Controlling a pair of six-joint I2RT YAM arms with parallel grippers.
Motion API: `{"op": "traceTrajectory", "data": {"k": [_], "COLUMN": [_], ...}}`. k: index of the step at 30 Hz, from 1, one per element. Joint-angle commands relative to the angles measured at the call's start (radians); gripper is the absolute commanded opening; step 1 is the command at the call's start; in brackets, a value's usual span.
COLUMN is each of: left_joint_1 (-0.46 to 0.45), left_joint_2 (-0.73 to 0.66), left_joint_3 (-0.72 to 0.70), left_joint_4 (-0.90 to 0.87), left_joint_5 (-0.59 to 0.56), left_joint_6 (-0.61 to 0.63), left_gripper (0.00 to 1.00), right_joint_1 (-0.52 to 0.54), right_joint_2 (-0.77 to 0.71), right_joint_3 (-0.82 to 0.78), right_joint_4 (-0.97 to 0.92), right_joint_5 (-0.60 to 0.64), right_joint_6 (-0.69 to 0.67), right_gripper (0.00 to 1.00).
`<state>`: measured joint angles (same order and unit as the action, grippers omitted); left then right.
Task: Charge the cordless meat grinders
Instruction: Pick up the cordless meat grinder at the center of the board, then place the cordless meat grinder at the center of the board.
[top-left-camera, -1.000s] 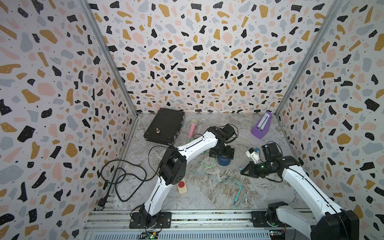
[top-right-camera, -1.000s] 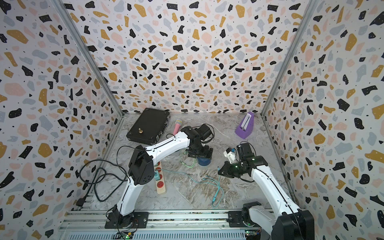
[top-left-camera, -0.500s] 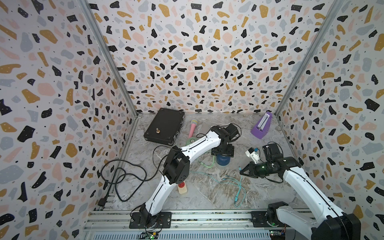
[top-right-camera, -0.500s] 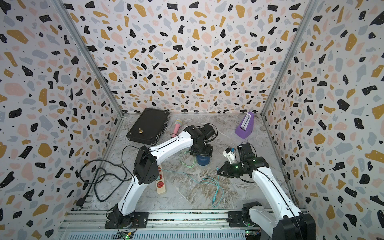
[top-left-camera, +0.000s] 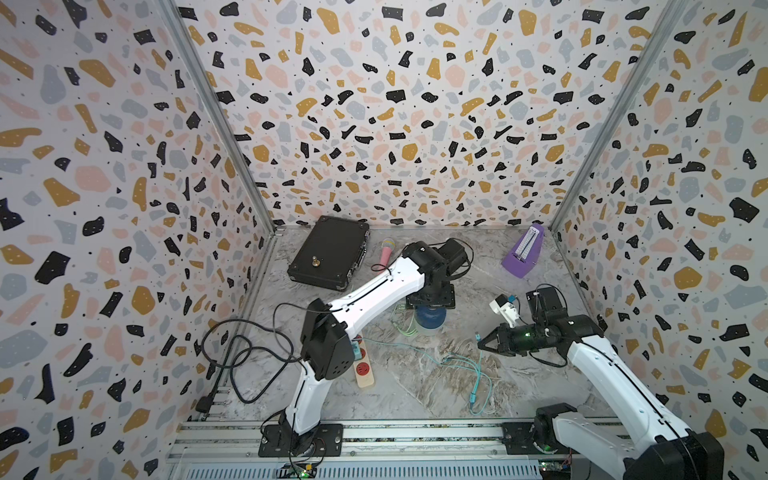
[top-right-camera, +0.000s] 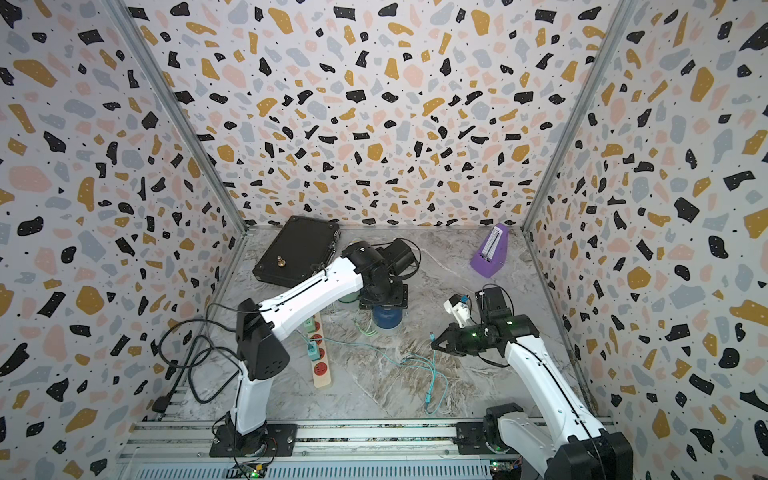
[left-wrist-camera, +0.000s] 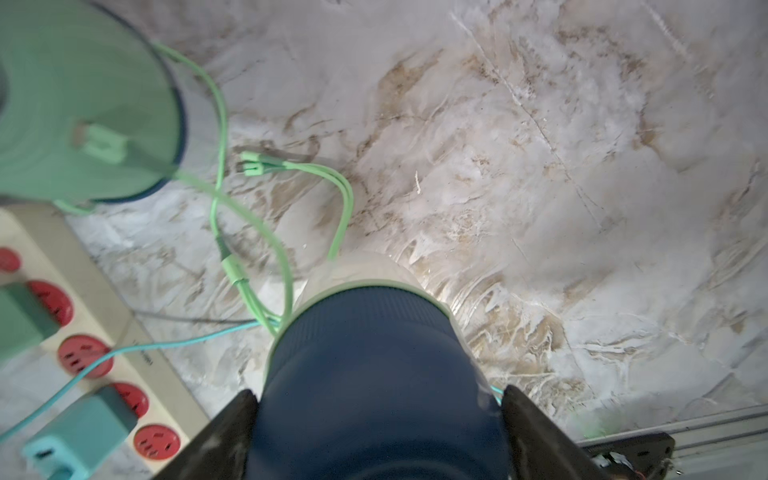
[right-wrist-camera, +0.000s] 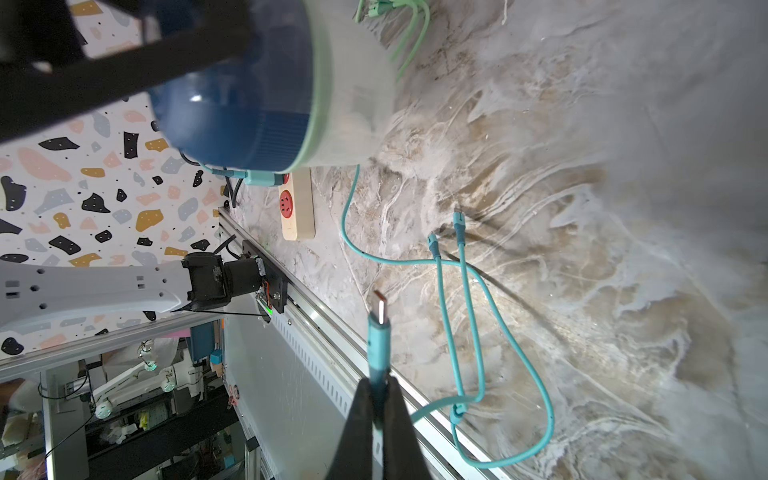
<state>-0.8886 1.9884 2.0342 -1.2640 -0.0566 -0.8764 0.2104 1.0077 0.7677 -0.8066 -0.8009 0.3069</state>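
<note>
The cream power strip (top-left-camera: 364, 368), a flat plastic bar with round red sockets, is my marker. Just past its far end stands the mint green grinder (left-wrist-camera: 83, 104), a smooth dome with its long axis upright and a pale green plug (left-wrist-camera: 102, 143) in its side.

Right of the strip's far end is the navy blue grinder (left-wrist-camera: 374, 374). It is also upright, with the finely ribbed dark dome on top and the cloudy clear cup (right-wrist-camera: 353, 83) below, towards the marbled worktop (left-wrist-camera: 540, 166). I cannot tell whether the cup rests on it. My left jaws stand wide, pressed against the dome's two sides from above, holding it.

Farther right, well apart from the strip, my right jaws are pinched tight on the teal cable (right-wrist-camera: 469, 291) just behind its plug (right-wrist-camera: 379, 332). The rubbery sleeve and bare metal tip point out from the jaws, roughly towards the strip.
</note>
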Motion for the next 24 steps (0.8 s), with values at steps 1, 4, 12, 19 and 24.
{"op": "traceTrajectory", "data": {"k": [1,4,12,19,24], "left_joint_1": [-0.007,-0.006,0.000,0.111,0.162], "left_joint_2": [-0.098,-0.165,-0.280,-0.283,-0.240], "left_joint_3": [-0.080,-0.134,-0.263,-0.356,-0.398], "left_joint_4": [-0.025,-0.035,-0.046,0.034,0.145], "left_joint_5": [-0.019,-0.030,-0.050,-0.125,-0.100], "left_joint_6": [-0.082,-0.105,-0.121,-0.085,-0.060], "left_gripper": [0.69,0.69,0.68,0.68,0.68], "right_joint_1": [-0.003,-0.003,-0.001,0.004,0.017], "right_joint_2": [-0.017,-0.017,-0.012,-0.014,-0.006], "right_joint_3": [-0.004,-0.002,-0.001,0.005,0.019], "right_joint_4": [0.001,0.000,-0.004,-0.014,-0.030], "right_joint_5": [-0.032,-0.044,-0.054,-0.065,-0.078], "right_joint_6": [-0.020,-0.024,-0.027,-0.037,-0.058], "right_gripper": [0.04,0.04,0.04,0.04,0.04]}}
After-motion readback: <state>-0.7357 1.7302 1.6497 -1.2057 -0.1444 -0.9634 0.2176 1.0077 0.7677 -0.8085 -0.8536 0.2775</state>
